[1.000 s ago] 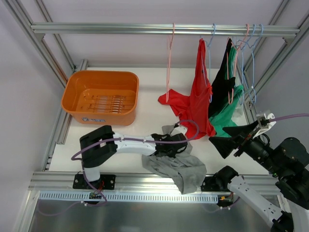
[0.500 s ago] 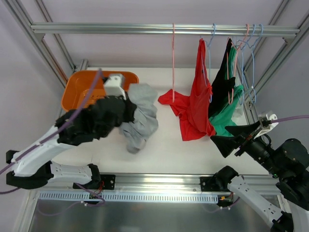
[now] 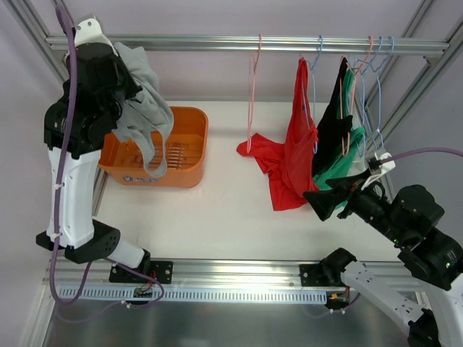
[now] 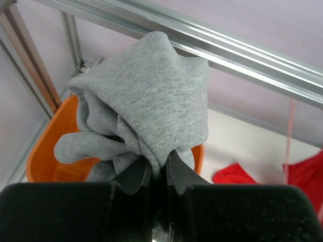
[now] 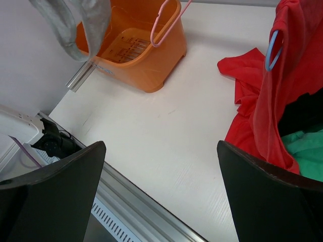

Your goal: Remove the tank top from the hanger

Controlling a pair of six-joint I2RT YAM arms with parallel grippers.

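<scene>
The orange basket (image 3: 184, 141) sits at the table's (image 3: 231, 217) far left. In the right wrist view we see its slotted floor and the lower loop of a pink hanger (image 5: 169, 22) in front of its right rim. The grey tank top (image 3: 141, 97) is off any hanger, held high near the rail (image 3: 217, 43). Its loose end dangles over the basket's left part, and we cannot tell whether cloth meets plastic. The left gripper (image 4: 160, 169) is pinched together on a bunched fold of the tank top. The right gripper (image 5: 161, 171) hangs over the table with its fingers spread wide apart.

From above, the left fingers are hidden behind the arm and the cloth. The right wrist view cuts off all but the tank top's lowest strap. A red garment (image 3: 293, 155) trails from a blue hanger (image 5: 272, 48) onto the table, covering much of the black (image 3: 334, 119) and green (image 3: 343, 170) garments beside it.
</scene>
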